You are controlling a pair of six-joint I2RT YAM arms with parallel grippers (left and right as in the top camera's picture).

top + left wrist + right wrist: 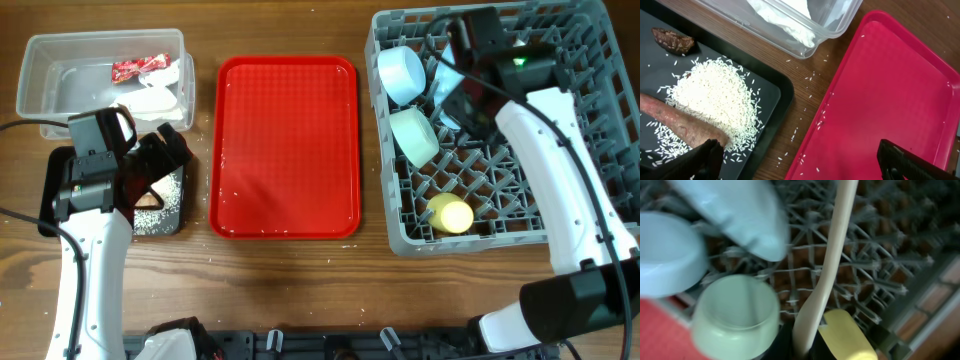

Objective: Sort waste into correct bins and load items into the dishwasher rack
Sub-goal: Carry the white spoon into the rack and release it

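Left hand: the left hand (805, 162) hangs wide open with nothing in it, above the right edge of the black tray (771, 89).
Right hand: the right hand (801, 349) is over the dishwasher rack (470, 243) and appears closed on the handle of the white spoon (832, 265), though its fingers are mostly hidden in shadow.
Clear tub: the clear tub (45, 85) holds the red wrapper (138, 67) and the crumpled white paper (160, 100).
Black tray: a heap of rice (715, 100) lies in it, with the dark scrap (672, 40) at the far corner and the carrot-like stick (675, 120) along the near side, touching the heap.
Rack: two bowls (402, 72) (413, 135) sit on the left side, the plate (747, 217) leans among the pegs near them, and the yellow cup (452, 214) lies towards the front.
Spoon: it is held above the pegs, between the lower bowl and the cup, and is not yet set down.
Done: as far as can be seen, all the larger waste is off the red serving tray and every dish but the spoon is racked.
Left: the spoon needs placing, and stray grains (812, 77) dot the worktop (300, 290) and the red serving tray's edge.
Progress: the task looks very near its end.
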